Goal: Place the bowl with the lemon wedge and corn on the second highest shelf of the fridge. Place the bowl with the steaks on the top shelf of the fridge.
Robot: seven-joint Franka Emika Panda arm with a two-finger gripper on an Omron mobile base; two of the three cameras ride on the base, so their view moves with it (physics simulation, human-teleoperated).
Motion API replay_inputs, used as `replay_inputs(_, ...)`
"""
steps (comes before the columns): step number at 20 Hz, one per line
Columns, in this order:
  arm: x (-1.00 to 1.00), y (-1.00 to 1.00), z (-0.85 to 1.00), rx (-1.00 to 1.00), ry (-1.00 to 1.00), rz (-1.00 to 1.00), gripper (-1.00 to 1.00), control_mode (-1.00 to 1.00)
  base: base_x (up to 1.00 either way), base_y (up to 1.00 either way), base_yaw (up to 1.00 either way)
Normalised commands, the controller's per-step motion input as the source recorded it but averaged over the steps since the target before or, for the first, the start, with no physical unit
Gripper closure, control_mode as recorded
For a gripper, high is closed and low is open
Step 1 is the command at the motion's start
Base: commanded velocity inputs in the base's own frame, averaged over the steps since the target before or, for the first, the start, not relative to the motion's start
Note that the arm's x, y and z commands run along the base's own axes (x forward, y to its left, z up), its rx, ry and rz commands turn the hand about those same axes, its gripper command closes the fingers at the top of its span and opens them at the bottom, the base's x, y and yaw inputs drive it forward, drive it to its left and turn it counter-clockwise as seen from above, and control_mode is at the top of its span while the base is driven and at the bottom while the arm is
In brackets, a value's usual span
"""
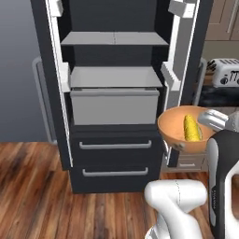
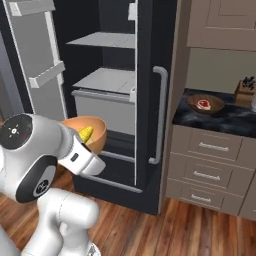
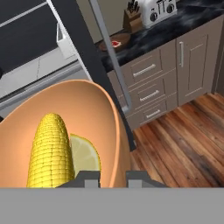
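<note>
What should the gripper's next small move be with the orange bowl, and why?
Probably lift the orange bowl and carry it left toward the fridge's second-highest shelf. The gripper is clamped on its rim, with corn and lemon wedge inside, but the bowl hangs below shelf level, outside the open fridge.

Around me lies a reddish-brown wooden plank floor (image 1: 28, 186); beige-brown cabinets (image 2: 210, 165) with grey bar handles stand to my right under a dark marbled counter (image 2: 220, 117); a silver toaster (image 3: 159, 9) and knife block (image 3: 131, 19) sit there.

Even, soft, shadowless rendered light
</note>
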Motion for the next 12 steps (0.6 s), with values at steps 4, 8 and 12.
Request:
replay_inputs(4, 0.00, 0.00, 0.00, 0.00, 0.00, 0.00, 1.00, 1.00, 0.09, 0.43, -0.07)
replay_inputs(8, 0.00, 0.00, 0.00, 0.00, 0.00, 0.00, 1.00, 1.00, 0.82, 0.51, 0.02)
replay_inputs(12, 0.00, 0.00, 0.00, 0.00, 0.00, 0.00, 1.00, 1.00, 0.87, 0.46, 0.01)
